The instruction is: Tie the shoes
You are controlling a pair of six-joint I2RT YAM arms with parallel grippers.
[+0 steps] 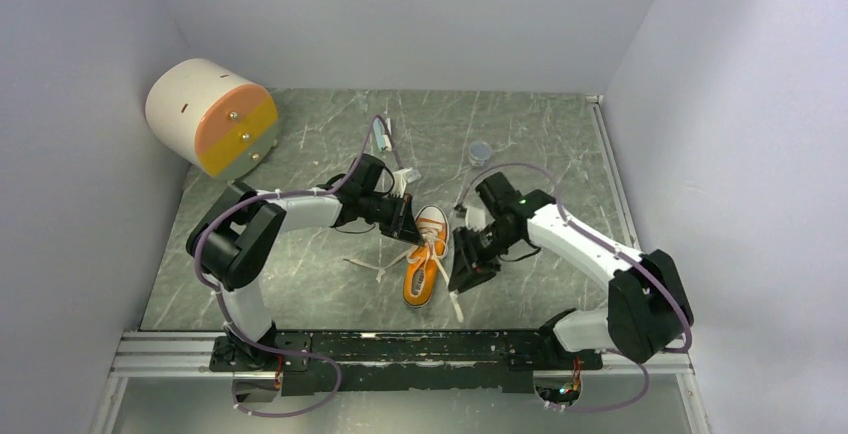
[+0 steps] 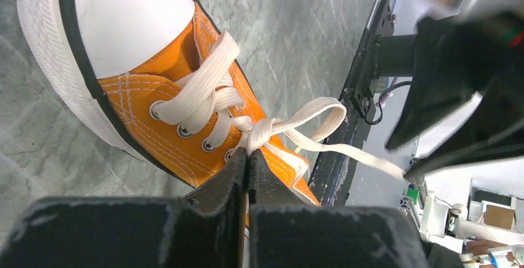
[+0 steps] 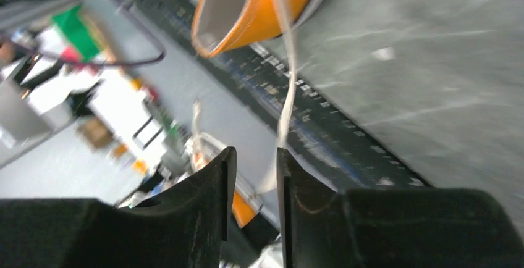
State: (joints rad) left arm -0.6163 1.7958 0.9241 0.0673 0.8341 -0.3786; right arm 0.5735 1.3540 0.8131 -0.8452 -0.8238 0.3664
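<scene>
Lying mid-frame on the table (image 1: pixel 300 294), the orange sneaker (image 1: pixel 424 264) points its toe toward the top. The left claw (image 2: pixel 248 166) is pressed together on the laces (image 2: pixel 312 115). The right claw (image 3: pixel 253 160) stands apart, with one strand hanging between its fingers, possibly untouched in the blur.

A white, orange-faced drum (image 1: pixel 210 116) and a small grey disc (image 1: pixel 480 152) sit on the marbled table (image 1: pixel 560 134).
</scene>
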